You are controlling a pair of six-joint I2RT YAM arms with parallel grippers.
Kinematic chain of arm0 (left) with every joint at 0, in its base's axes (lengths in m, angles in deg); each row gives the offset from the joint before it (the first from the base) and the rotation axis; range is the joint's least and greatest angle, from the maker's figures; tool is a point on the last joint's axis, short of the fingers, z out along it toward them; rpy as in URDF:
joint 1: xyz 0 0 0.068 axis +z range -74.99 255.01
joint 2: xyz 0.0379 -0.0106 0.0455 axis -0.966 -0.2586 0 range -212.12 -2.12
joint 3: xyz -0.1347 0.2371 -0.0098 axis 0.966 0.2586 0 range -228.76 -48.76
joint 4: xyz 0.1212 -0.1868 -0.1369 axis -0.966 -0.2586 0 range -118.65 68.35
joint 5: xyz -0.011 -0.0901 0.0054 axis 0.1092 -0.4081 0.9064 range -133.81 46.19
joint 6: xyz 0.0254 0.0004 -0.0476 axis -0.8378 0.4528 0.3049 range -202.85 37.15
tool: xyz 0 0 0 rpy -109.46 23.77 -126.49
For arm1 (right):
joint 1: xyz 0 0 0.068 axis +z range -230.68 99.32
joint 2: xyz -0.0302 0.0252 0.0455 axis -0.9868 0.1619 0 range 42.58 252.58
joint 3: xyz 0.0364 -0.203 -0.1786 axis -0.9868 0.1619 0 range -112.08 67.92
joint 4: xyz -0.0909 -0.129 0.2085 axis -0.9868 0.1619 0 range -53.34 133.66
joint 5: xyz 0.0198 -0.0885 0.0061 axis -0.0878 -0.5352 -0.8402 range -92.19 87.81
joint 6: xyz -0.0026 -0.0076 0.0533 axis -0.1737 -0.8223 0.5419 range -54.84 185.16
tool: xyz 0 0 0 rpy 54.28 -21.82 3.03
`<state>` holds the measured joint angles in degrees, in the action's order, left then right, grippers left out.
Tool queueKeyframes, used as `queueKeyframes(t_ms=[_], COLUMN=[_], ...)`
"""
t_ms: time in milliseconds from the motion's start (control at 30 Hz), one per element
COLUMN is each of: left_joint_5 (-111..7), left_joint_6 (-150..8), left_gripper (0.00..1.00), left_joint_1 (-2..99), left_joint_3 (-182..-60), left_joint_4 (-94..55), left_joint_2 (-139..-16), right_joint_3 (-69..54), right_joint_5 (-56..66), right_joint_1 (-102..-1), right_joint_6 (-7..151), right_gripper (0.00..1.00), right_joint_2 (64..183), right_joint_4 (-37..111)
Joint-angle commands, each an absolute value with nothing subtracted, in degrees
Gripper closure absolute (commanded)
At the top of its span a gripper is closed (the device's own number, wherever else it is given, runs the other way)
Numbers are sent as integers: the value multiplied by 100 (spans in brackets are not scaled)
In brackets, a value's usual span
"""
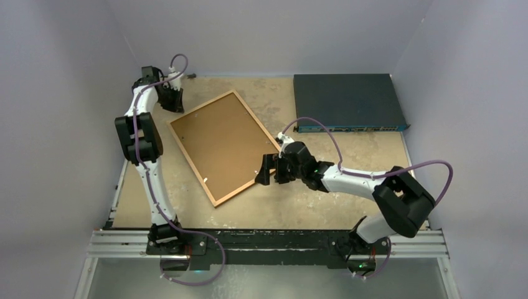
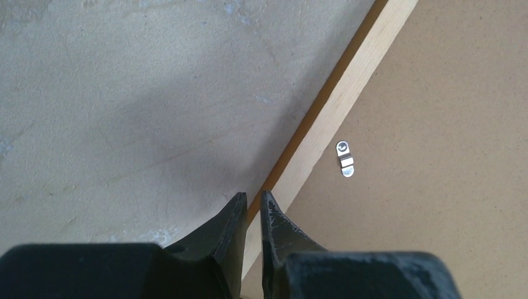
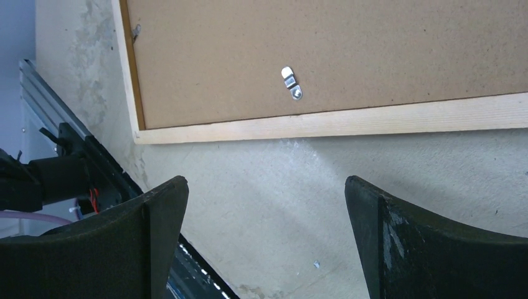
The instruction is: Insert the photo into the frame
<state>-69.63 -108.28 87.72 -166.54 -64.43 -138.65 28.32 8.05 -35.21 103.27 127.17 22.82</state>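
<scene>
- Item: frame (image 1: pixel 223 147), orange-brown wood, thin-edged. It lies face down and skewed on the tabletop (image 1: pixel 292 205), centre-left, between the 2 arms.
- Rear: a pale rail (image 2: pixel 348 93) borders the plain brown backing board (image 2: pixel 448 156).
- Fittings: 1 small metal clip (image 2: pixel 345 159) shows in the left wrist view and 2 more (image 3: pixel 291 83) in the right. Each sits on the board just inside the rail, and none reaches over it.
- Photo: not visible in any view. Whether it lies under the board cannot be told.
- Left fingers (image 2: pixel 233 224): nearly together with a thin slit between them, nothing clamped. They sit at the frame's far-left corner, where rail meets tabletop.
- Right fingers (image 3: pixel 149 218): wide apart and empty, over bare tabletop just beside the near-right rail.
- Risk 1: a push on 1 rail may slide or spin the frame, since nothing pins the other side.
- Risk 2: narrow tips may slip off the thin rail or wedge beneath it, tipping the frame and knocking any glass below.
- Risk 3: if the clips hold nothing, the board may shift or lift when the frame is disturbed.
- Also present: dark blue flat box (image 1: pixel 348 103), far right, well apart.
</scene>
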Motion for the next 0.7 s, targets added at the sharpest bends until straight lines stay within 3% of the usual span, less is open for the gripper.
queueKeyframes(t_ms=[0,300,667], left_joint_5=[-7064,-7129,-7349], left_joint_6=[-11163,-11787,-12470], left_gripper=[90,100,100], left_joint_1=[8811,8873,9223], left_joint_3=[-16636,-16006,-14194], left_joint_4=[-6971,-7469,-7597], left_joint_2=[-14071,-13930,-12964], right_joint_3=[2754,2543,2609], right_joint_5=[867,1071,1184], right_joint_1=[-3521,-3515,-3525], right_joint_6=[10369,10348,10536], right_gripper=[2,1,1], right_joint_2=[12433,12682,13248], right_joint_4=[2001,2258,2115])
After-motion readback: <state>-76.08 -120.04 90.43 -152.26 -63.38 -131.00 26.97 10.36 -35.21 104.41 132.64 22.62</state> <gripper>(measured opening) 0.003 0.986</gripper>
